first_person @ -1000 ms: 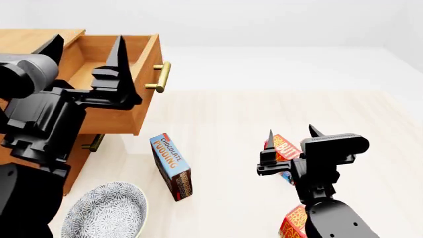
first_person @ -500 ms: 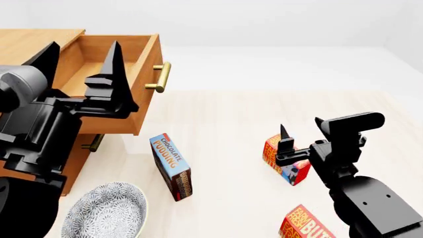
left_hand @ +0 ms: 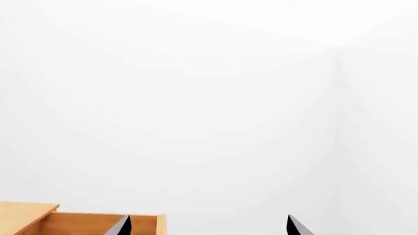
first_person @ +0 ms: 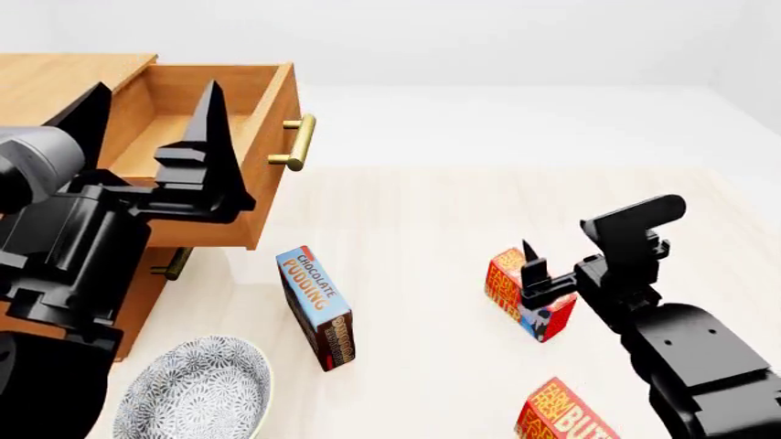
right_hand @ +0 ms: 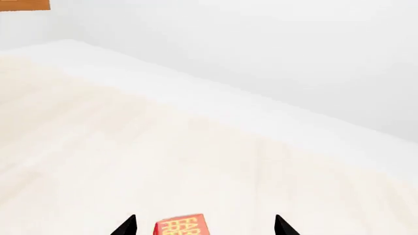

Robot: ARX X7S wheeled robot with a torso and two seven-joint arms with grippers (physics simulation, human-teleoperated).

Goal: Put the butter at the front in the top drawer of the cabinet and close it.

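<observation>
Two red-orange butter cartons lie on the pale floor: one (first_person: 522, 297) farther out, one (first_person: 564, 416) at the head view's bottom edge, nearest me. My right gripper (first_person: 559, 265) hangs open just above the farther carton. In the right wrist view that carton's top (right_hand: 180, 226) shows between the two fingertips (right_hand: 128, 226), touching neither. The cabinet (first_person: 55, 78) stands at the left with its top drawer (first_person: 262, 155) pulled out and nothing showing inside. My left gripper (first_person: 149, 123) is open and held up in front of the drawer (left_hand: 98, 223), holding nothing.
A blue-and-brown chocolate pudding box (first_person: 317, 308) stands on the floor between the cabinet and the butter. A patterned bowl (first_person: 196, 389) sits at the lower left. The lower drawer's brass handle (first_person: 172, 265) pokes out under the open drawer.
My right gripper has shifted slightly right and is still above the farther carton. The left arm has barely shifted. The drawer stays open.
</observation>
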